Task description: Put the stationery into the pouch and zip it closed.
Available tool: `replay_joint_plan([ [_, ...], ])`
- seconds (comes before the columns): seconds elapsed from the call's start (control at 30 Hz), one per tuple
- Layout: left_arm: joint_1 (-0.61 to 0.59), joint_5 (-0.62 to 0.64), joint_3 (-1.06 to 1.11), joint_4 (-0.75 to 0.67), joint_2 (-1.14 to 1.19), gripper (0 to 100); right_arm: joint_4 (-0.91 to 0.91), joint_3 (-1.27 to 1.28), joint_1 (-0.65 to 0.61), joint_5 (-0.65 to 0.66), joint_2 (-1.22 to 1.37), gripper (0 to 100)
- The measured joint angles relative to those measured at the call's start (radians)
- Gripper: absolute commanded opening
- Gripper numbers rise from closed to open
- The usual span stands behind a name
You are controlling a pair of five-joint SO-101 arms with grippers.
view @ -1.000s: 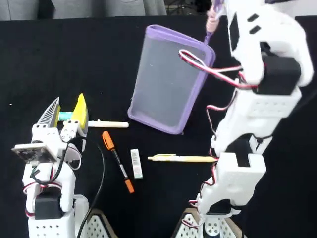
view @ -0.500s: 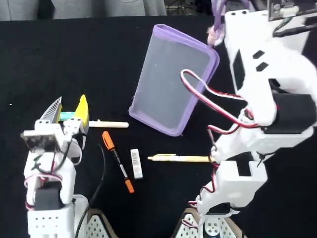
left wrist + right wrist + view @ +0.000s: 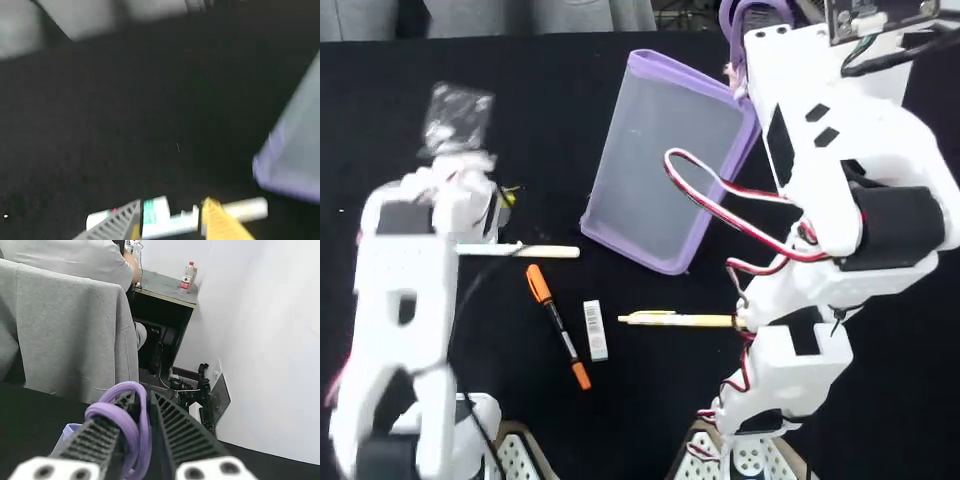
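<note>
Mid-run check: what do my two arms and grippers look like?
The left arm and right arm are white, blocky shells. The right shows black servos and looped red, white and black cables. The left gripper has one grey ribbed finger and one yellow. The right gripper has two dark ribbed fingers on white bases.

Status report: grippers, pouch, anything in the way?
Right gripper shut on pouch loop. Left gripper open over white pen. Marker, yellow pen outside pouch. Nothing blocking.
</note>
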Motion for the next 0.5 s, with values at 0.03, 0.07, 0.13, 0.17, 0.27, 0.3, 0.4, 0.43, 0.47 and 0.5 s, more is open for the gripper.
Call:
replay_joint_plan([
  [0.03,0.008,-0.037,-0.052,0.032,0.063,20,0.000,0.000,0.000,0.000,0.000,2.5],
  [0.07,0.012,-0.072,-0.098,0.054,0.120,20,0.000,0.000,0.003,0.000,0.000,2.5],
  [0.13,0.032,-0.143,-0.158,0.084,0.233,20,0.000,0.000,0.003,0.000,0.000,2.5],
  [0.17,0.048,-0.176,-0.173,0.094,0.285,20,0.000,0.000,0.003,0.000,0.000,2.5],
  [0.27,0.121,-0.279,-0.189,0.110,0.425,20,0.000,0.000,0.003,0.000,0.000,2.5],
  [0.3,0.149,-0.308,-0.192,0.110,0.463,20,0.000,0.000,0.003,0.000,0.000,2.5],
  [0.4,0.230,-0.362,-0.201,0.107,0.563,20,0.000,0.000,0.003,0.000,0.000,2.5],
  [0.43,0.252,-0.371,-0.206,0.103,0.592,20,0.000,0.000,0.003,0.000,0.000,2.5],
  [0.47,0.270,-0.374,-0.210,0.087,0.617,20,0.000,0.000,0.003,0.000,0.000,2.5],
  [0.5,0.282,-0.376,-0.219,0.080,0.637,20,0.000,0.000,0.003,0.000,0.000,2.5],
])
